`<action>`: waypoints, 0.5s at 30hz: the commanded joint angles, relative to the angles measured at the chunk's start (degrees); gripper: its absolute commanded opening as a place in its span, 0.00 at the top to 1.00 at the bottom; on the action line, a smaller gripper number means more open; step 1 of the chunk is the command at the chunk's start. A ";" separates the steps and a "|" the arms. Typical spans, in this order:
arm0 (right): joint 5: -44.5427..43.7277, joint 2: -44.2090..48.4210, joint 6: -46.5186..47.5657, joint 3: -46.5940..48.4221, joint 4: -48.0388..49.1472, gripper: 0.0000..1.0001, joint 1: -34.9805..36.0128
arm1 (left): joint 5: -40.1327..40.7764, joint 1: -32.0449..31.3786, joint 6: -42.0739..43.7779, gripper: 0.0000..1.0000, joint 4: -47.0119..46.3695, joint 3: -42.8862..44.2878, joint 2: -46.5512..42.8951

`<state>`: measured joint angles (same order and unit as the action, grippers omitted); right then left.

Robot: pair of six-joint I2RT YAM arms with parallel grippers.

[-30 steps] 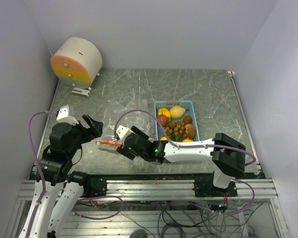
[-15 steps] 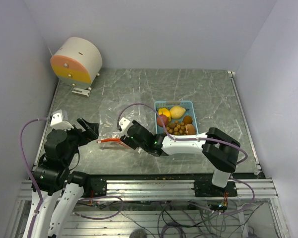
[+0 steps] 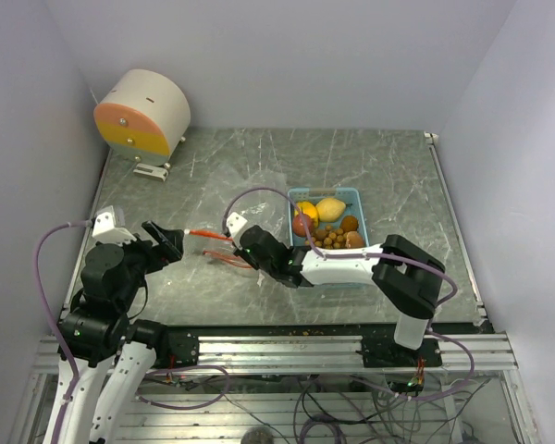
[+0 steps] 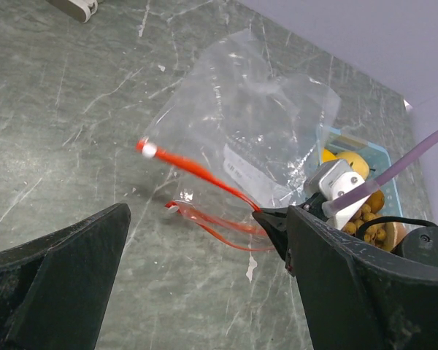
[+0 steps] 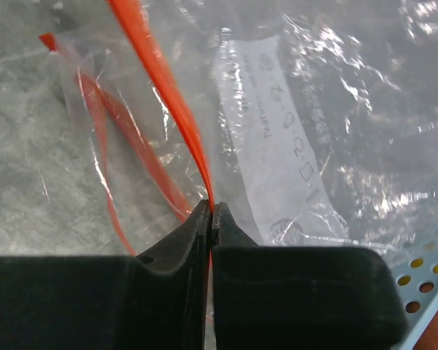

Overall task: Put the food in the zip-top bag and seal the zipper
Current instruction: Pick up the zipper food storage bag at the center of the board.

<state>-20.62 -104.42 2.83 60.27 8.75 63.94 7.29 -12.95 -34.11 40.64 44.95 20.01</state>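
Observation:
The clear zip-top bag (image 3: 254, 205) lies on the marble table, its mouth toward the near left. Its red zipper (image 4: 197, 169) is parted: one strip is raised, the other (image 4: 204, 222) lies on the table. My right gripper (image 5: 211, 208) is shut on the raised strip (image 5: 160, 87) near the bag's right corner. My left gripper (image 3: 166, 242) is open, its fingers (image 4: 66, 277) spread wide just short of the zipper's free end (image 4: 147, 149), holding nothing. The food (image 3: 328, 227), yellow fruits, a dark red apple and small brown balls, sits in the light blue tray (image 3: 358, 196).
The tray (image 4: 376, 149) stands to the right of my right gripper (image 3: 243, 248) and touches the bag's right side. A round white and orange drum (image 3: 143, 113) sits at the back left. Walls close in on three sides.
My right gripper has closed on the zipper's upper strip. The left arm pulled back a little, then held still, open.

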 commanded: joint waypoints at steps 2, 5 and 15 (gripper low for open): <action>-1.93 4.93 -8.01 -2.08 4.29 1.00 -0.58 | -0.81 0.23 0.11 0.01 0.51 1.28 -0.52; -0.70 10.02 -14.28 -4.46 5.25 1.00 -1.27 | -1.88 0.27 -0.20 0.01 0.05 0.86 -0.63; 12.00 22.94 -27.77 -9.85 8.96 1.00 -4.43 | -11.65 0.29 -4.05 0.06 -9.23 -6.10 -4.19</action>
<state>-13.80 -83.96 -18.17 52.12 14.28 60.01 2.17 -12.95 -35.81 37.95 42.22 17.78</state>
